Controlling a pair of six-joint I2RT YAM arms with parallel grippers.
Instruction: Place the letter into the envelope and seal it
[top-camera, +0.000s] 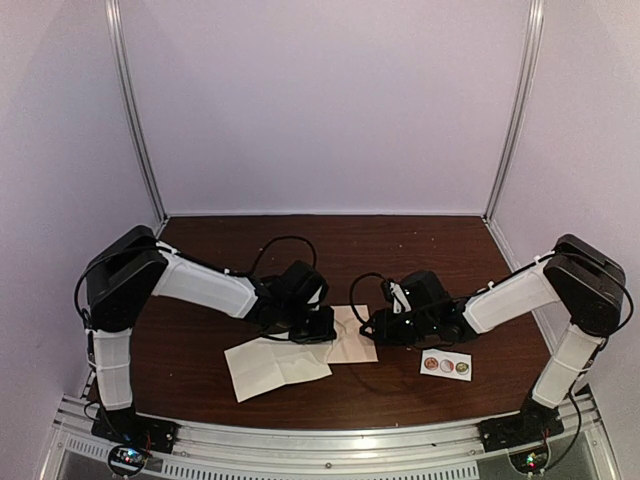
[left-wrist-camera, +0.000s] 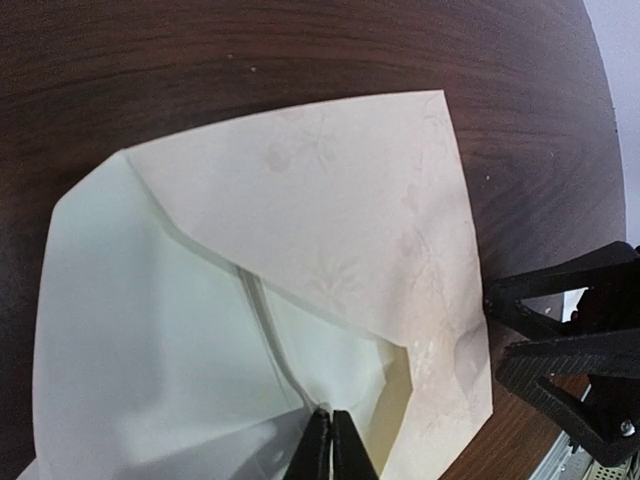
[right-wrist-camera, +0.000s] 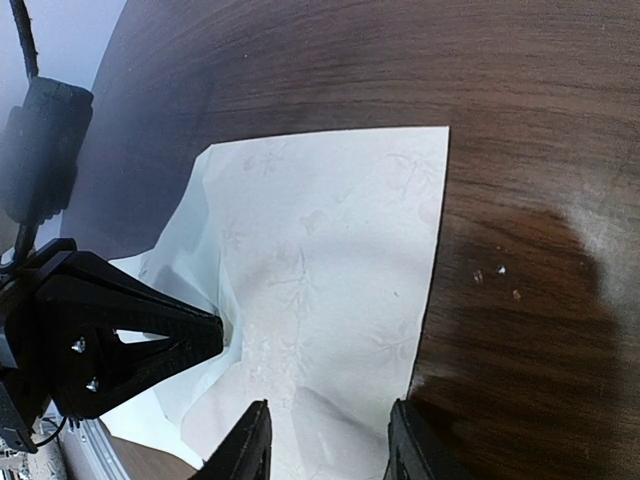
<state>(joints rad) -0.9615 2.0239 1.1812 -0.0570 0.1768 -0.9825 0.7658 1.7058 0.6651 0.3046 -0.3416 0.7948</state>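
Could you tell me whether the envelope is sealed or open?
Open. In the left wrist view the envelope gapes along its slanted edge, cream inside showing, with the white letter at its mouth.

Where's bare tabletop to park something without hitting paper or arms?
The far strip of dark wooden table behind both arms is bare. So is the near patch between the creased whitish sheet and the white sticker strip. Centre is crowded: the left hand and right hand meet over the pale tan paper envelope.
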